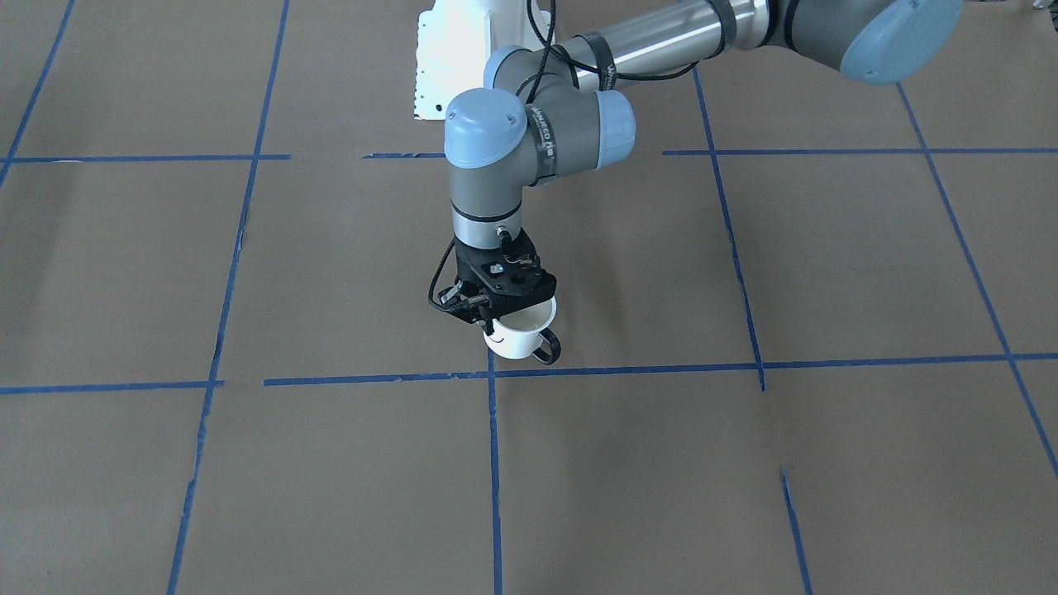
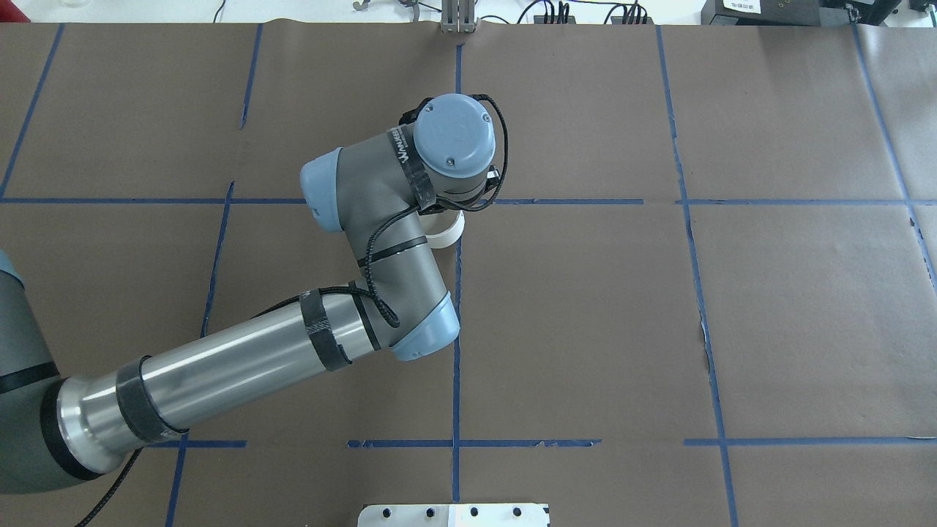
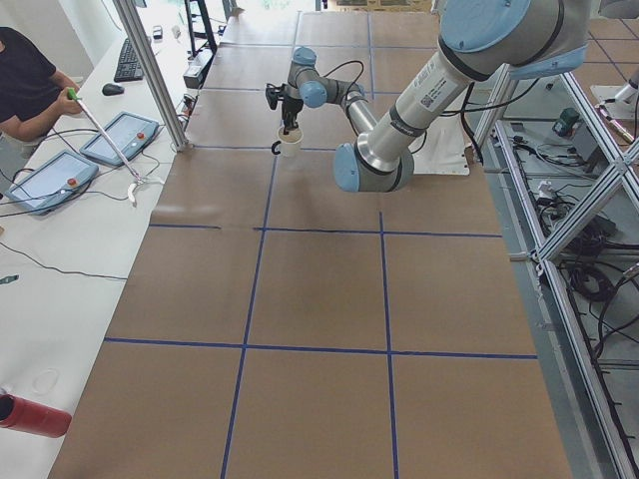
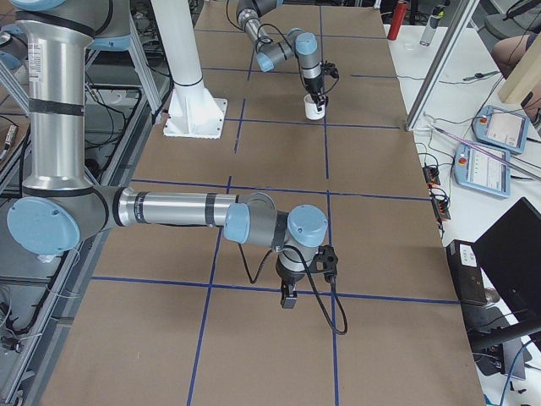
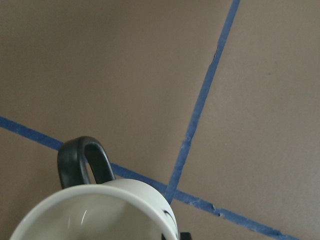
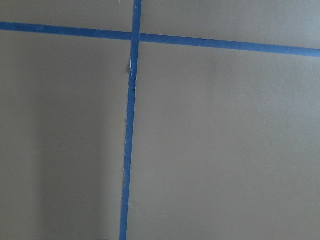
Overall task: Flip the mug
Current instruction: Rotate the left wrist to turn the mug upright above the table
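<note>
The mug (image 1: 522, 337) is white with a black loop handle and is held mouth up in the air near a crossing of blue tape lines. My left gripper (image 1: 498, 316) comes down from above and is shut on its rim, on the side away from the handle. From overhead only a sliver of the mug (image 2: 448, 228) shows under the left wrist. The left wrist view shows the mug's rim, cream inside and handle (image 5: 82, 162). My right gripper (image 4: 290, 298) hangs low over the table far from the mug; I cannot tell whether it is open or shut.
Brown paper with a blue tape grid (image 1: 628, 369) covers the table. The white base plate (image 1: 450, 58) stands behind the mug. An operator (image 3: 25, 85) and tablets (image 3: 120, 138) are at the far table edge. A red bottle (image 3: 35, 415) lies there too.
</note>
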Controlling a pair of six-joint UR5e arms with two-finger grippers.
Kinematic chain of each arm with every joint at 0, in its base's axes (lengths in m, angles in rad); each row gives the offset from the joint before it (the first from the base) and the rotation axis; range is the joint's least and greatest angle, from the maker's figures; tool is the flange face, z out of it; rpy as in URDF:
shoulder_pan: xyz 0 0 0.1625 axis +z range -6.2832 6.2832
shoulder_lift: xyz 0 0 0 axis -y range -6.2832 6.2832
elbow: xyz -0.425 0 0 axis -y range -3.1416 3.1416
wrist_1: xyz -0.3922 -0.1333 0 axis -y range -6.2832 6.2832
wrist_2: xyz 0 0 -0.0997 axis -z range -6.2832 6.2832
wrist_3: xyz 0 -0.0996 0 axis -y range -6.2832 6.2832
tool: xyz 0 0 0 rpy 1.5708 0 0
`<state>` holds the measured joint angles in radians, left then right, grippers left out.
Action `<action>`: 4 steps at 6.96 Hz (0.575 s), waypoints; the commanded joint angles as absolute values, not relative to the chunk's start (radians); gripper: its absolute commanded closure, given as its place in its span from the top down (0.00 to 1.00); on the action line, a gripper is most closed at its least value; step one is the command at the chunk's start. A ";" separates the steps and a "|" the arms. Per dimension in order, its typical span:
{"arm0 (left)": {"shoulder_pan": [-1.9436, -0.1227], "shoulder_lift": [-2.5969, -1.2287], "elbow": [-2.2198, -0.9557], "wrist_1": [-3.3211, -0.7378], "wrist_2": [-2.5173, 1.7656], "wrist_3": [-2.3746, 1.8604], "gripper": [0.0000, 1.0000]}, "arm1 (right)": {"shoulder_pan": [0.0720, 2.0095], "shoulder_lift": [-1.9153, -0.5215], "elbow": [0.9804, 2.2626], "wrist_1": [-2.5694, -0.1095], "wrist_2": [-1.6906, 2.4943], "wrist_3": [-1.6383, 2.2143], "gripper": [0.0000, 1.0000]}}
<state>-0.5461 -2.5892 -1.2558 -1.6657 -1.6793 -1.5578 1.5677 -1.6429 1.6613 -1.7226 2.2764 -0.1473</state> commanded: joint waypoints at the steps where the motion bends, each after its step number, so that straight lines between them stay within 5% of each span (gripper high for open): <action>1: -0.522 -2.632 -1.232 -1.579 -1.669 -1.516 0.00 | 1.568 -1.643 1.661 -1.723 2.276 -0.147 1.00; 4: -0.488 -2.660 -1.197 -1.578 -1.591 -1.509 0.00 | 1.568 -1.643 1.661 -1.723 2.276 -0.147 1.00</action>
<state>-0.4983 -2.6448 -1.2070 -1.5803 -1.6166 -1.5131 1.5677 -1.6429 1.6613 -1.7227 2.2764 -0.1473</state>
